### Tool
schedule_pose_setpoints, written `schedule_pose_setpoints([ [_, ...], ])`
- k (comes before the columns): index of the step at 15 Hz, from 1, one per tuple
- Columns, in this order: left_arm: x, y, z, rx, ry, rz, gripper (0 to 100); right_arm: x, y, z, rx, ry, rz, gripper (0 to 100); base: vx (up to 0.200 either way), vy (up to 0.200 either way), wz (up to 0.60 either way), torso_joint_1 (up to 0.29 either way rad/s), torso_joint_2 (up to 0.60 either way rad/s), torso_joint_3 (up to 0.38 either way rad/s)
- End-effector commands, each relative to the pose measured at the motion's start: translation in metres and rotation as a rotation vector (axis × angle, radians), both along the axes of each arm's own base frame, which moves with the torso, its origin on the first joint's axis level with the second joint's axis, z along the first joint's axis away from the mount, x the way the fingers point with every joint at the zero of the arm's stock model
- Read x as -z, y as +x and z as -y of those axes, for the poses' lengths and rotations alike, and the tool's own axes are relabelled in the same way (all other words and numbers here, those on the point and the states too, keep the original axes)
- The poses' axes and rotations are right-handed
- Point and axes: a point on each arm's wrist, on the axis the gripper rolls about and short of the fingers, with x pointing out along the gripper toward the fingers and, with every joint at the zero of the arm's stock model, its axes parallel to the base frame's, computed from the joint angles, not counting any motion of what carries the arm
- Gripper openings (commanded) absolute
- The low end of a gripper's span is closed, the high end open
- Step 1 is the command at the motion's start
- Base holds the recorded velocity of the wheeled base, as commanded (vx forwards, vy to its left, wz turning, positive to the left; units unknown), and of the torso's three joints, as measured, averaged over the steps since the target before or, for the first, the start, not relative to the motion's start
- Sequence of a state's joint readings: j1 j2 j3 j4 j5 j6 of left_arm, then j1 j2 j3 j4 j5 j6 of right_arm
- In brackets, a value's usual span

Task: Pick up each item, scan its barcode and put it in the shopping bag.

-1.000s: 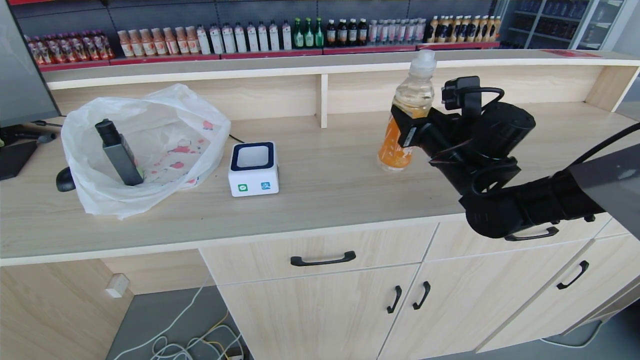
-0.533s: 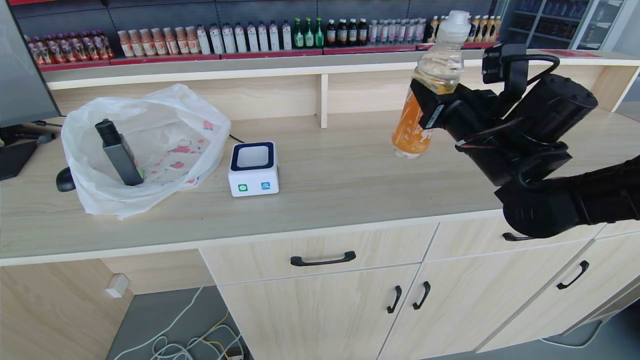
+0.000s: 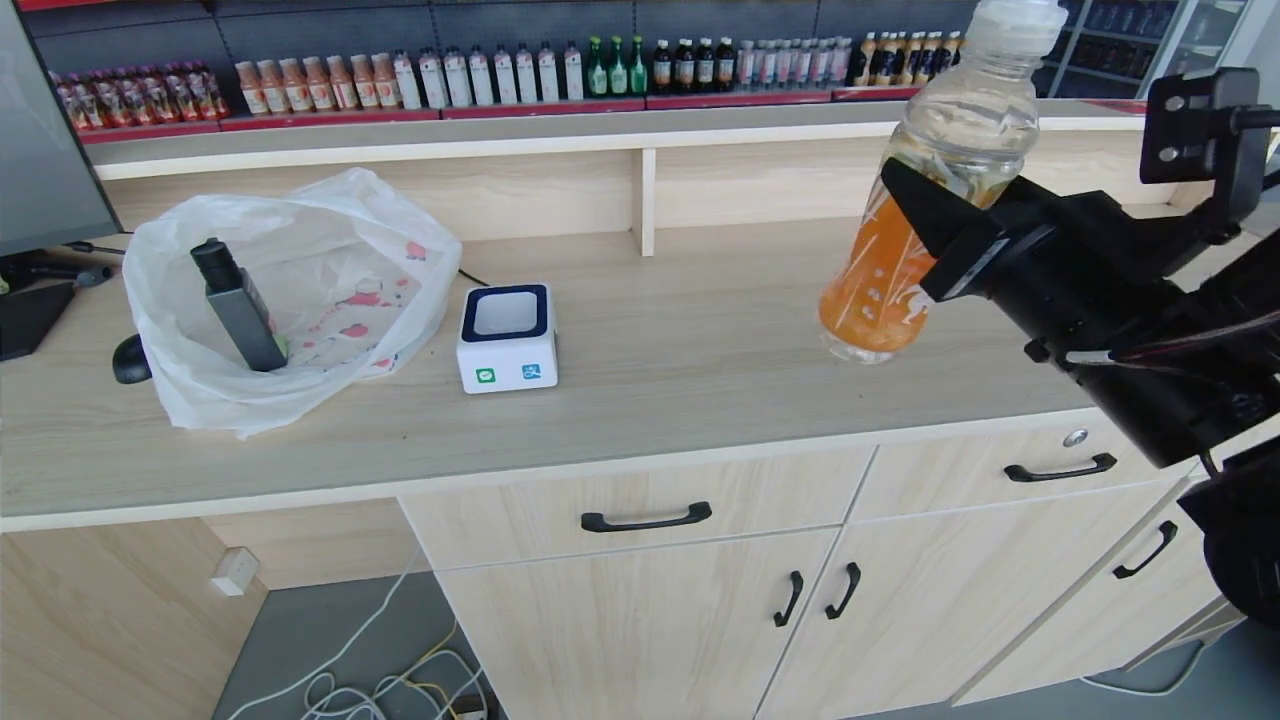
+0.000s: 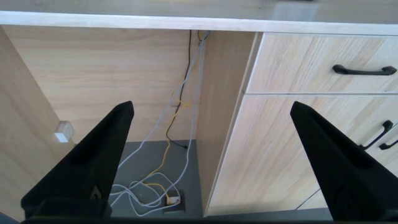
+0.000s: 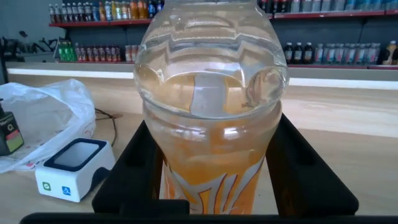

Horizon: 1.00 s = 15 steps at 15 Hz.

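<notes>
Head view: R gripper [image 3: 940, 225] at 3 o'clock of frame, clamped on bottle [image 3: 875, 290] at mid-body. Black fingers [image 3: 928, 212] across the label zone, orange liquid below, clear neck & cap above. Bottle slightly tilted, cap toward 1 o'clock, base over counter [image 3: 680, 350] near the front edge, apparently lifted off the top. Scanner [image 3: 507, 337] at 9 o'clock of bottle, well apart, bare wood between. Shopping bag [image 3: 390, 250] at 9 o'clock of scanner, just beside it, mouth open. Inside it one dark item [image 3: 238, 310] w/ black cap, leaning. Back riser w/ divider at 12 o'clock, stocked shelf [image 3: 600, 65] beyond.

Left wrist view: L gripper [image 4: 211, 109] spread wide, nothing between fingers [image 4: 93, 162]. Parked slightly above counter level, facing cabinet front w/ drawer handle [image 4: 364, 70]. Open bay beside the cabinet, cables [image 4: 155, 186] on the floor.

Right wrist view: bottle [image 5: 211, 124] close up, squeezed between the fingers [image 5: 130, 168], one each side. Scanner [image 5: 71, 168] & bag [image 5: 50, 118] farther off on counter, dark item [image 5: 7, 134] in bag. Open wood between those & the bottle.
</notes>
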<state>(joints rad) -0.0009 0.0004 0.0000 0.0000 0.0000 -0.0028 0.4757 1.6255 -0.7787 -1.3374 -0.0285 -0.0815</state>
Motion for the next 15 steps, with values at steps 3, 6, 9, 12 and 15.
schedule_pose_setpoints([
  [3,0.000,0.000,0.000,-0.001,0.000,0.000,100,0.022,-0.048,0.006,-0.054,-0.052,-0.011,0,0.000,0.000,0.00,0.000,0.00,0.000],
  [6,0.000,0.000,0.000,0.001,0.000,0.000,100,0.032,-0.066,0.015,-0.054,-0.076,-0.032,0,0.000,0.000,0.00,0.000,0.00,0.000],
  [9,0.000,0.000,0.000,-0.001,0.000,0.000,100,0.049,-0.085,0.022,-0.110,-0.232,0.000,0,0.000,0.000,0.00,0.000,0.00,0.000],
  [12,0.000,0.000,0.000,-0.001,0.000,0.000,100,0.055,-0.101,0.005,-0.180,-0.353,0.069,0,0.000,0.000,0.00,0.000,0.00,0.000],
  [15,0.000,0.000,0.000,-0.001,0.000,0.000,100,0.067,-0.119,0.001,-0.176,-0.533,0.175,0,0.000,0.000,0.00,0.000,0.00,0.000],
])
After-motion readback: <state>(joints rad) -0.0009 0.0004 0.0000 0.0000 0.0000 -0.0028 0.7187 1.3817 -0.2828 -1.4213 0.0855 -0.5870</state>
